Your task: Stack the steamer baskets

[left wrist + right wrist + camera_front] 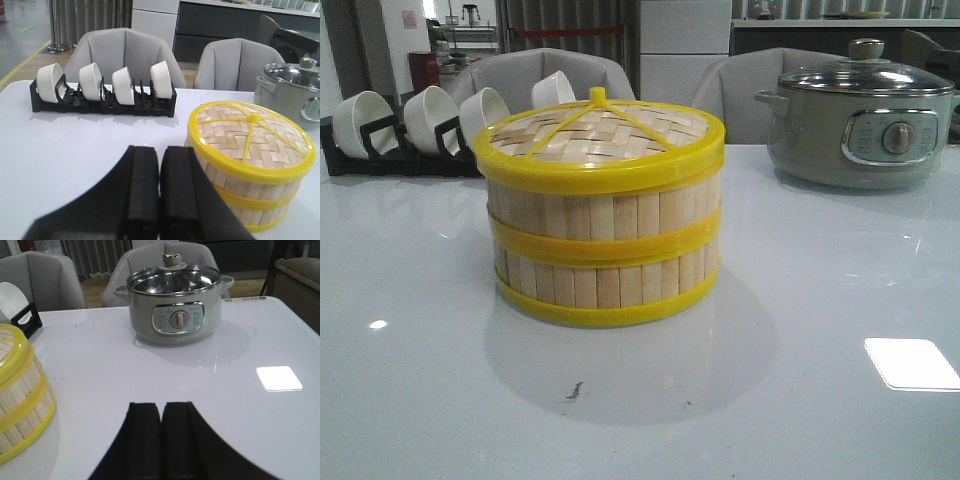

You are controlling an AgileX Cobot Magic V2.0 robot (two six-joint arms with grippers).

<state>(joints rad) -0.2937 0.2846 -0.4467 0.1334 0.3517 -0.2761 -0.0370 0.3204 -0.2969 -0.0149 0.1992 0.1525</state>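
front view: the steamer baskets sit as one stack mid-counter, two rings w/ yellow rims meeting at a middle band, edges lined up, and the woven lid seated flat on top. electric pot is behind the stack and off to its right, well apart; bowl rack behind the stack to its left. neither arm shows in this view.

left wrist view: left tool has its pads pressed together, pinching nothing, just beside the stack. right wrist view: right tool also pressed together, nothing in it, near the stack w/ the pot beyond.

judgement: stacking looks done, both tiers on and lid capped, no loose basket in any view. prob nothing left but to keep the arms clear.
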